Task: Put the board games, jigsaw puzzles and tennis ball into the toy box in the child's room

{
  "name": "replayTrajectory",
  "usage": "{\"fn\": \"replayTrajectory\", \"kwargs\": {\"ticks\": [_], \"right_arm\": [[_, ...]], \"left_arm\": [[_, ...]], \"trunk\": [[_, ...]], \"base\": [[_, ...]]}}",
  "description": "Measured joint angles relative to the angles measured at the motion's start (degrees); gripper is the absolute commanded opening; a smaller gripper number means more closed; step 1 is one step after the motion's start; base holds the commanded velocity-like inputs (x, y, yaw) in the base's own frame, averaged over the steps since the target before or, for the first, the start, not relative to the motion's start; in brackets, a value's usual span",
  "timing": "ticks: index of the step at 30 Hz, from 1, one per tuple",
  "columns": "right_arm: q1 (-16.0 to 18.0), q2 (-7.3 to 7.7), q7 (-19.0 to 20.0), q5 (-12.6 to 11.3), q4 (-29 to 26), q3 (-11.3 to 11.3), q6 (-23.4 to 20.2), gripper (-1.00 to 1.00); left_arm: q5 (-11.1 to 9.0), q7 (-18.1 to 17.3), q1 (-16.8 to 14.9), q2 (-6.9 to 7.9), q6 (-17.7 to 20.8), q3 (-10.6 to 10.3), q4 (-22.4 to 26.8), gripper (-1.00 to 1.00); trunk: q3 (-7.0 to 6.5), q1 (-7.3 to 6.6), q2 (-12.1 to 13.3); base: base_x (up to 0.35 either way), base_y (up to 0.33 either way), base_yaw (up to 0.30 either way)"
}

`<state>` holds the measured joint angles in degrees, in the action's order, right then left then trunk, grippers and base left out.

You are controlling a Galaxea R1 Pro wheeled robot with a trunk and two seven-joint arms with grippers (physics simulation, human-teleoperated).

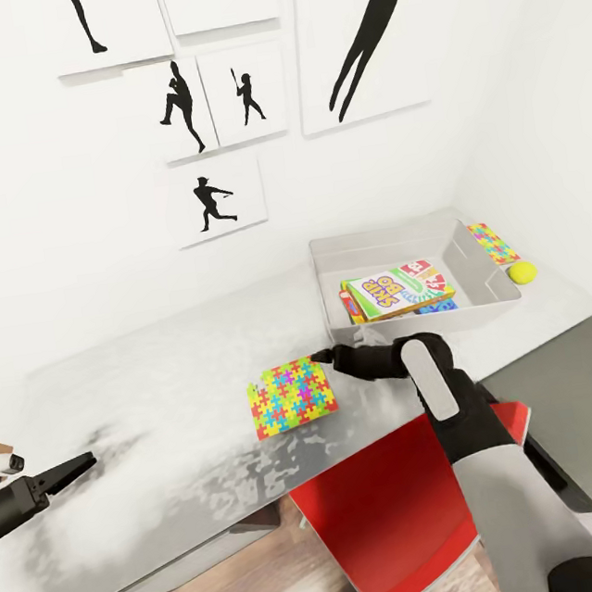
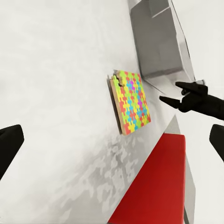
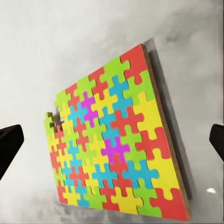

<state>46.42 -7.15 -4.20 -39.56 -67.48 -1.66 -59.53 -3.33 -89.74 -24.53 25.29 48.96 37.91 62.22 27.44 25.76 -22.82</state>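
The right end effector [image 1: 326, 357], its fingers spread and empty, hovers at the near corner of 1 jigsaw puzzle [image 1: 292, 395] lying flat on the desk [image 1: 142, 400] just ahead of it, far nearer than the left end effector [image 1: 76, 467].

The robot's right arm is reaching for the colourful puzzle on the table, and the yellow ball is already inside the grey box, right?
Not quite. The small yellow-green tennis ball lies on the pale grey-white table, outside the light grey plastic toy box, as the head view shows. The right gripper is indeed at the flat multicoloured jigsaw puzzle.
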Motion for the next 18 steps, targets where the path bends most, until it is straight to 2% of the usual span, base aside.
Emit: {"fn": "replayTrajectory", "kwargs": {"ticks": [3,8,13,18], "right_arm": [[0.28,-0.72,-2.71,0.15,0.49,-0.6,-0.15,1.0],[0.47,-1.1,-4.35,0.19,0.71,-2.3,-0.08,1.0],[0.71,-1.25,-5.05,0.31,0.82,-3.66,0.03,1.0],[0.8,-1.25,-5.54,0.46,0.88,-3.94,0.01,1.0]], "left_arm": [[0.01,0.0,0.03,0.0,0.0,0.03,0.01,1.0],[0.0,0.0,0.04,0.01,0.0,0.04,0.0,1.0],[-0.02,0.01,0.06,0.01,0.0,0.05,-0.01,1.0],[-0.02,0.01,0.06,0.01,0.0,0.05,0.0,1.0]], "trunk": [[0.0,0.01,0.0],[0.0,0.0,0.0],[0.0,0.0,0.0],[0.0,0.0,0.0]], "base": [[-0.071,0.077,0.0],[-0.057,0.076,0.032],[-0.015,0.02,0.197],[-0.004,-0.003,0.26]]}}
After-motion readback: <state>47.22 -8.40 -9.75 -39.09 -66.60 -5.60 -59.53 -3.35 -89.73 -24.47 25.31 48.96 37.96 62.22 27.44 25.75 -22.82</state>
